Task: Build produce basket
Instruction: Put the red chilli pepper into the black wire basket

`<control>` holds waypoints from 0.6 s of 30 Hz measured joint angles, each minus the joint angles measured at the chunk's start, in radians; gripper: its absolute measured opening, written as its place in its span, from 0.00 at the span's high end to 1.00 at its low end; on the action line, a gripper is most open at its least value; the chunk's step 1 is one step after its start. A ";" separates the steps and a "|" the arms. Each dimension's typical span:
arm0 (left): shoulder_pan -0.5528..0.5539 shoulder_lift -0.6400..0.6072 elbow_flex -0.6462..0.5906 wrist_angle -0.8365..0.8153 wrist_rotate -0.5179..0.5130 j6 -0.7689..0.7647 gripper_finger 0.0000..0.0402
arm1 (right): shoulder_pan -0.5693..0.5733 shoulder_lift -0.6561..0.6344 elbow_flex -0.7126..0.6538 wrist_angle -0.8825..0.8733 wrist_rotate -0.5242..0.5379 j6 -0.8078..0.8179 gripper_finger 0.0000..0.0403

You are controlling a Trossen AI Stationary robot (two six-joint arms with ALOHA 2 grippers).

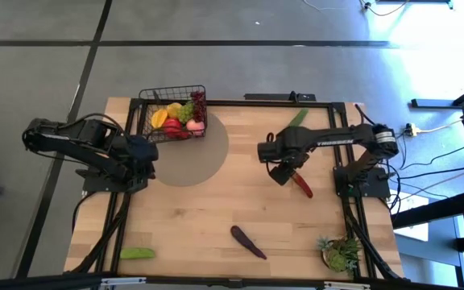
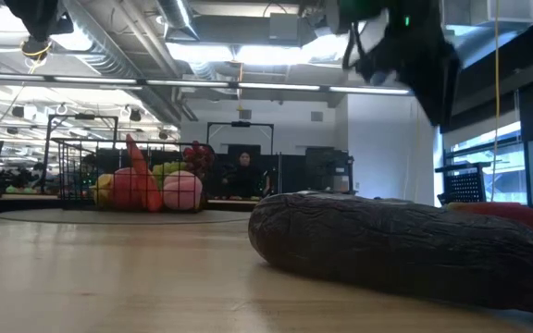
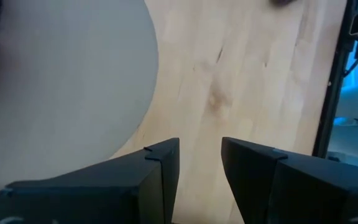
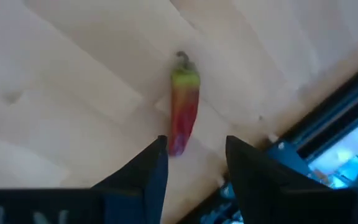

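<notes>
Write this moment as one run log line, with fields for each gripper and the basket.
right gripper: open above red chili | left gripper: open, waiting beside basket | basket: partly filled

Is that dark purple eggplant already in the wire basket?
No. In the high view the eggplant lies on the bare wood near the table's front edge, far from the basket at the back.

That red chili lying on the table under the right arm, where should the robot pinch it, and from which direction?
Probably across its thick middle, from straight above. The red chili lies flat on the table, long and narrow, with clear wood on both long sides. The right gripper hangs open over its red tip, so the fingers could straddle the narrow width.
</notes>
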 joint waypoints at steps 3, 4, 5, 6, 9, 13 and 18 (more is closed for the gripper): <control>0.000 0.000 0.000 0.000 -0.014 0.000 0.73 | -0.035 0.000 -0.087 0.113 0.001 -0.074 0.62; 0.000 0.000 0.000 0.001 -0.015 0.000 0.74 | -0.045 0.000 -0.115 0.157 0.000 -0.095 0.62; 0.000 0.000 0.000 0.002 -0.015 -0.001 0.74 | -0.055 0.000 -0.142 0.192 0.000 -0.114 0.62; 0.000 0.000 0.000 0.002 -0.015 -0.003 0.74 | -0.063 0.000 -0.168 0.217 0.000 -0.123 0.62; 0.000 0.000 0.000 0.002 -0.015 -0.017 0.73 | -0.089 0.000 -0.229 0.255 -0.005 -0.146 0.62; 0.000 0.000 0.000 0.006 -0.015 -0.032 0.74 | -0.122 0.000 -0.284 0.304 -0.011 -0.158 0.62; 0.000 0.000 0.000 0.035 -0.015 -0.034 0.73 | -0.145 0.003 -0.333 0.405 -0.019 -0.221 0.62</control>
